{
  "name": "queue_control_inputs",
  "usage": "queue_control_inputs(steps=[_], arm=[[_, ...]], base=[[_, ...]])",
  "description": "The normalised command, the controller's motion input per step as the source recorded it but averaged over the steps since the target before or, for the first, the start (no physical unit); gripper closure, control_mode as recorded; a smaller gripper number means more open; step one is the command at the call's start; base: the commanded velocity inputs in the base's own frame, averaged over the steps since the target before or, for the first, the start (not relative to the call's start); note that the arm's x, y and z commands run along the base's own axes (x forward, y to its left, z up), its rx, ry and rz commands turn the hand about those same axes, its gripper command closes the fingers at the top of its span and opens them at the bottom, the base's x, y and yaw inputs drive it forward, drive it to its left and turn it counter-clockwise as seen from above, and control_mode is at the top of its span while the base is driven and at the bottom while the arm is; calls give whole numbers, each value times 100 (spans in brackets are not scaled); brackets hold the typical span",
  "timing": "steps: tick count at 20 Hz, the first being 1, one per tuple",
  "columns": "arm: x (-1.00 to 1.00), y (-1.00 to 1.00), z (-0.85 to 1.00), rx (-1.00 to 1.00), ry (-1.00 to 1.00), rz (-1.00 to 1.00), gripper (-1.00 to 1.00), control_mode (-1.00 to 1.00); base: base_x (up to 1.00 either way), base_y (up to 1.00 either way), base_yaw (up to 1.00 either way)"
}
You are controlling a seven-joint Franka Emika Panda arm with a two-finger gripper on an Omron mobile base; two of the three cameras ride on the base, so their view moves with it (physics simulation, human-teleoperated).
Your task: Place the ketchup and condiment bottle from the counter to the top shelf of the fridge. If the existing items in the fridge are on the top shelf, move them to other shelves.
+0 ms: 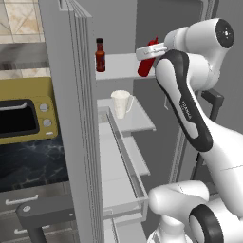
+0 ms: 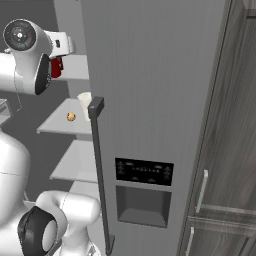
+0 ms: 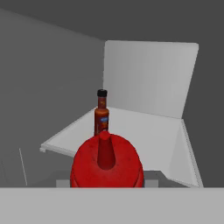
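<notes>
A red ketchup bottle (image 1: 145,67) hangs tilted at the front right edge of the fridge's top shelf (image 1: 121,66), with my gripper (image 1: 152,51) shut on its upper part. From the hand camera the ketchup (image 3: 107,164) sits close at the bottom with its nozzle pointing up, and it hides my fingertips. The dark condiment bottle (image 1: 100,55), red label and black cap, stands upright on the top shelf's left side. It is seen just beyond the ketchup as the condiment bottle (image 3: 101,114) on the white shelf (image 3: 153,135). The ketchup (image 2: 56,67) peeks out behind my arm.
A white jug (image 1: 121,103) stands on the second shelf (image 1: 140,121), with a small round brown item (image 2: 71,116) beside it. The open left fridge door (image 1: 71,118) with its bin (image 1: 126,156) flanks my arm. The shut right door (image 2: 150,100) is alongside. A yellow toaster oven (image 1: 26,114) sits on the counter.
</notes>
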Motion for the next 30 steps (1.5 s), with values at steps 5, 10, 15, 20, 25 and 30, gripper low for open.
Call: queue_control_inputs(steps=[5,10,15,20,25,30], arm=[[45,0,-6,-1,1,0,100,-100],[33,0,-15,-2,0,0,100,-100],[32,0,-27,-8,5,0,100,-100],[25,0,-19,-8,6,0,100,-100],[22,0,41,1,2,0,100,-100],[9,0,34,0,4,0,100,-100]], base=[[0,0,0],[0,0,0],[0,0,0],[0,0,0],[0,0,0],[0,0,0]])
